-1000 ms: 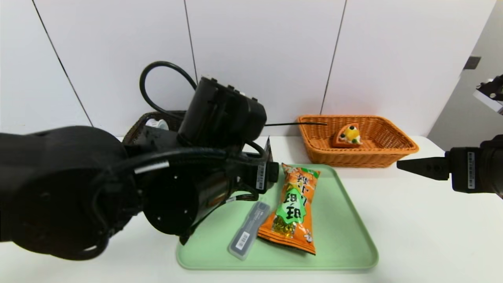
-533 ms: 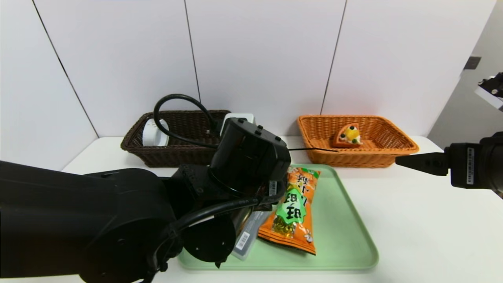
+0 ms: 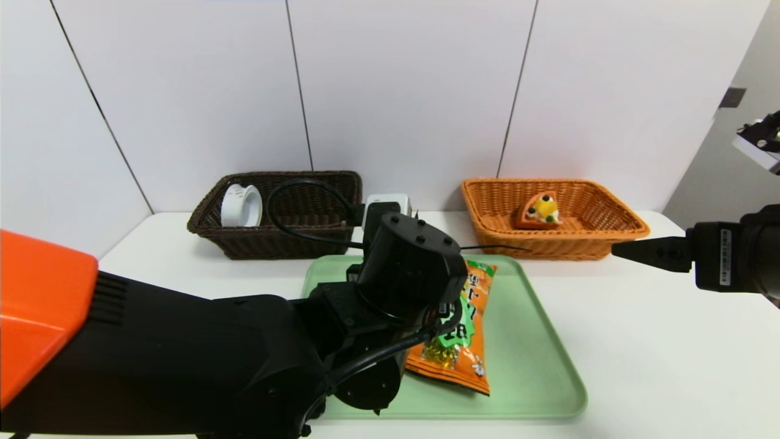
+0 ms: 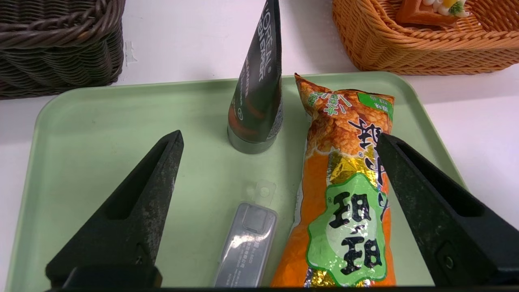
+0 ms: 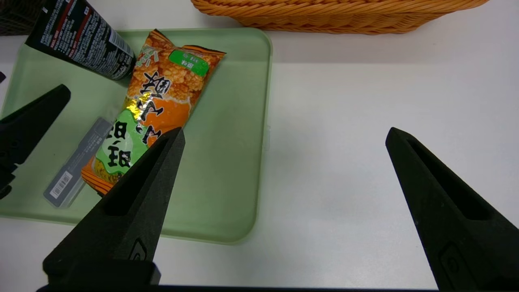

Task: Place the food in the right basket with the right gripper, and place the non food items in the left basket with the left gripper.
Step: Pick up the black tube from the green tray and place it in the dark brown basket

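Note:
On the green tray (image 3: 536, 366) lie an orange snack bag (image 4: 344, 194), a grey case (image 4: 247, 247) and a dark tube (image 4: 257, 81). My left gripper (image 4: 279, 136) hangs open above them, one finger over bare tray beside the case, the other over the bag. In the head view my left arm hides the case and the tube. The cake wedge (image 3: 539, 210) sits in the right basket (image 3: 567, 241). A white roll (image 3: 241, 206) leans in the left basket (image 3: 274, 241). My right gripper (image 3: 634, 251) is open and empty over the table, right of the tray.
A white block (image 3: 387, 201) with a black cable sits on my left wrist. The tray's right side, beyond the snack bag, is bare. White table (image 5: 344, 142) spreads to the tray's right.
My left arm has come a little lower over the tray, now covering the grey case in the head view. The right gripper barely moved.

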Tool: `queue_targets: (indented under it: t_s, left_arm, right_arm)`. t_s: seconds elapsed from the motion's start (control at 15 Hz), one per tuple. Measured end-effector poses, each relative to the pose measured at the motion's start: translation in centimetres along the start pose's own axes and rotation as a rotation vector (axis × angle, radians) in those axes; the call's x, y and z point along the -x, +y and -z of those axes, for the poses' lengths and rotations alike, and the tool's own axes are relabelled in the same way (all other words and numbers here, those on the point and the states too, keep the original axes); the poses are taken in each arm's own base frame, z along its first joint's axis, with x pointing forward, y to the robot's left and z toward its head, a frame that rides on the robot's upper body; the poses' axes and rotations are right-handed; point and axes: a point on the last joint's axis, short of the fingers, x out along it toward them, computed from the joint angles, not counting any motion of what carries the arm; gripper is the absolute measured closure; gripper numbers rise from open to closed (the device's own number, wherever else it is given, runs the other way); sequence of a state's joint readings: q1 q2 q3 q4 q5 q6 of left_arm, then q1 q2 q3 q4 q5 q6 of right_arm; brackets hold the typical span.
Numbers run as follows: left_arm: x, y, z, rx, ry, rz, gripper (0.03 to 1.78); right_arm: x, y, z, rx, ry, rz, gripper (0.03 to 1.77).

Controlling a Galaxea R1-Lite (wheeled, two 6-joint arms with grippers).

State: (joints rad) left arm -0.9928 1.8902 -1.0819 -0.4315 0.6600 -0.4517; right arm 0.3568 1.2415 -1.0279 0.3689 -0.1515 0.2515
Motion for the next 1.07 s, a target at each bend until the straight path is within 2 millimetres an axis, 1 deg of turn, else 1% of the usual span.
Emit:
queue_targets:
  t_s: [0.27, 0.47, 0.73, 1.07]
  left_arm:
    - [-1.2, 0.0, 1.7, -0.011, -0.036, -0.032, 0.12]
    - [-2.1, -0.2, 2.5, -0.015, -0.059, -0.032, 0.12]
    - [-3.7, -0.1, 3.2, -0.063, -0.109, -0.049, 0.12]
    - [-5.8, 0.4, 3.3, -0.115, -0.198, -0.069, 0.12]
  right_arm:
    - [0.0, 0.0, 0.1, -0.001, 0.002, 0.0, 0.09]
    - [0.1, 0.0, 0.1, 0.0, 0.001, -0.002, 0.09]
    - [0.2, -0.1, 0.2, 0.001, 0.001, -0.004, 0.09]
    - [0.3, -0.2, 0.7, 0.005, 0.013, -0.007, 0.09]
